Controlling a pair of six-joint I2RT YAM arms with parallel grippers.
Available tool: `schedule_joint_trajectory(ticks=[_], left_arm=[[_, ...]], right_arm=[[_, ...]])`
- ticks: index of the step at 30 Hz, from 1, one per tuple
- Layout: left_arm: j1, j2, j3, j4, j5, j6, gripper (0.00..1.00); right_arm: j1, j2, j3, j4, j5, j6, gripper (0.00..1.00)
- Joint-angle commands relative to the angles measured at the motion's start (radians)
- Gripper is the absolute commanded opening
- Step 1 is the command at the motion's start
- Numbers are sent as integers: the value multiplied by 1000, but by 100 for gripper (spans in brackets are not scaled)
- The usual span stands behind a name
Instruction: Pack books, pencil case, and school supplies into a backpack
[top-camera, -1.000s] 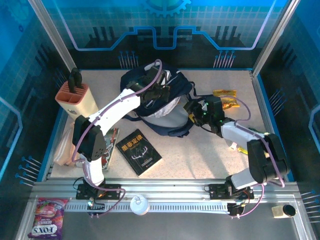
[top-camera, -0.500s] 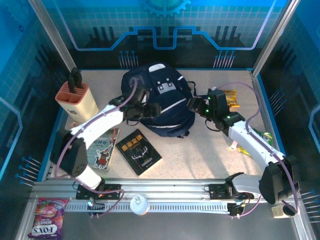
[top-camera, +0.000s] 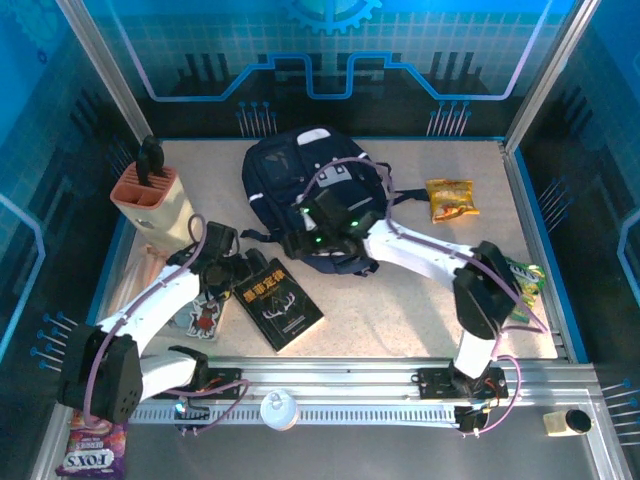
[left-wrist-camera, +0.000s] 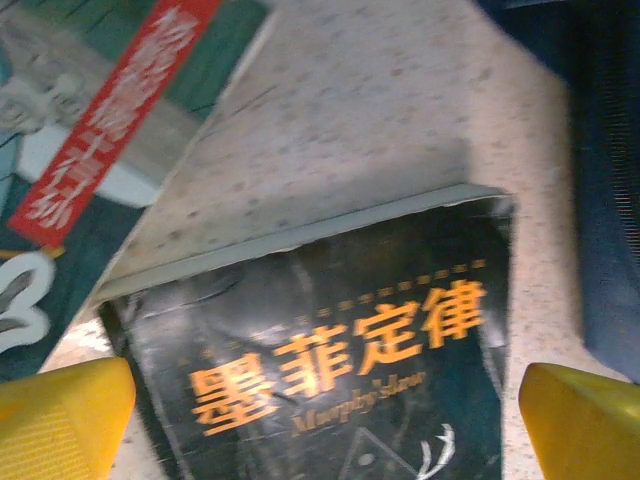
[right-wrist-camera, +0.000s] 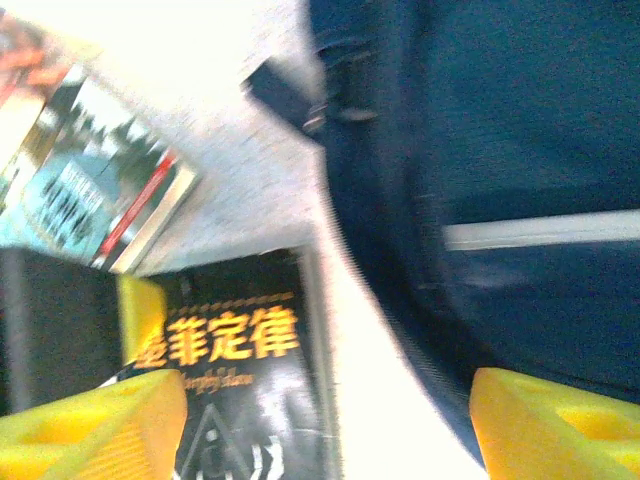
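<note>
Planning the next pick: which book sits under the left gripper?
The black book with orange title, centred under the left gripper; the teal red-banded book lies aside.

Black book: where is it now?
Top view: black book lies flat left of centre, near side of the backpack, right of the cartoon-covered book.

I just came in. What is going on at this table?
Two robot arms are packing a backpack. The left pincer hovers open and empty over the top edge of a black book lying on the table, beside a thin cartoon book. The right pincer, also open, hangs by the backpack's near edge. Nothing is held yet.
</note>
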Motion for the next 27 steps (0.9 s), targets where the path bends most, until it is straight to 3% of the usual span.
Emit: schedule_joint_trajectory(ticks=[1,6,19,27], left_arm=[[15,-39,-33,-32,36,-42,99],[18,-44,-77,-32,56,-49,91],[18,19,-129,61,108,-52,61],[18,48,-136,91,126,-49,60]], right_arm=[[54,94,98,-93,-60,-68,72],[91,234,203,-163,-79,-74,61],[85,372,282,-250,-44,-82,44],[79,408,292,-278,-10,-72,41]])
